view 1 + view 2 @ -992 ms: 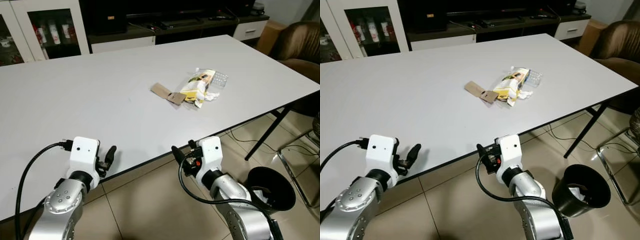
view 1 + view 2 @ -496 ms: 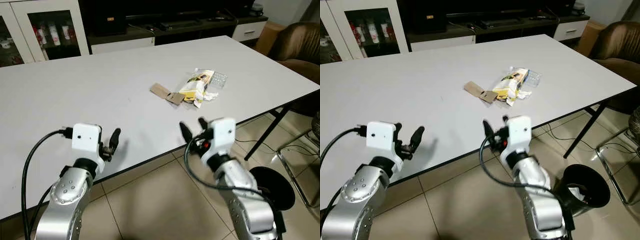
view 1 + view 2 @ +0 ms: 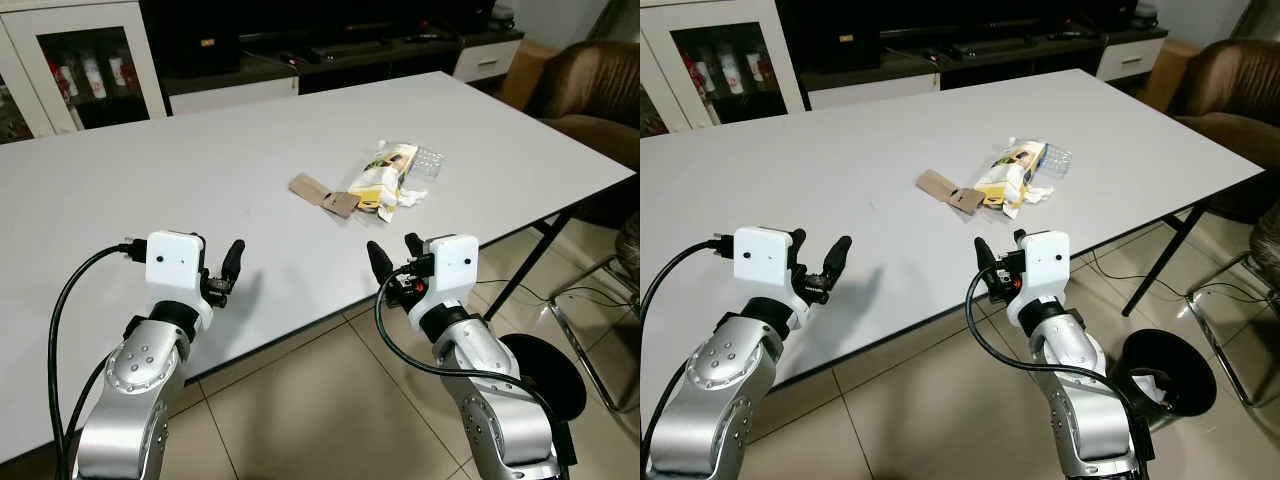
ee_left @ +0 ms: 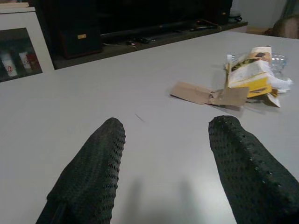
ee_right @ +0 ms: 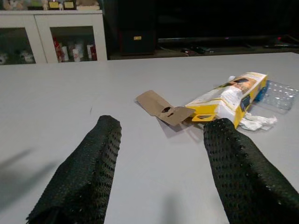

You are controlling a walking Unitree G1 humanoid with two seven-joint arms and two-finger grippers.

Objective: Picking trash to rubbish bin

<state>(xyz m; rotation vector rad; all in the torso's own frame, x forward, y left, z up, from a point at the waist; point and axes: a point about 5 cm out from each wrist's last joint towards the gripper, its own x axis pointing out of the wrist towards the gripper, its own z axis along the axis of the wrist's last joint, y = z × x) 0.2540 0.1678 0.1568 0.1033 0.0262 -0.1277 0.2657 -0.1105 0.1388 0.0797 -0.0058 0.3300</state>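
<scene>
Right, both arms are up at the near edge of the white table [image 3: 150,180], and nothing is picked up yet. The left gripper [image 3: 228,268] hovers over the tabletop with its two black fingers spread apart and nothing between them; the right gripper [image 3: 392,262] hangs over the table near its edge, fingers likewise parted and empty. Out ahead, well apart from both, sits the trash: a torn yellow-and-white carton [image 3: 385,177] lying on its side, a flat brown cardboard flap [image 3: 322,193] touching its near end, a clear plastic blister tray [image 3: 431,160] at the far end and a bit of crumpled white paper [image 3: 412,198] beside it. All of it looks feather-light and flimsy; I'd guess the carton will crush rather than resist, so a pinch across its narrow middle seems safest, while the flat flap could slide on that smooth surface. Down on the tiled floor, to the robot's right, waits the black rubbish bin [image 3: 1168,372], something pale already inside.
</scene>
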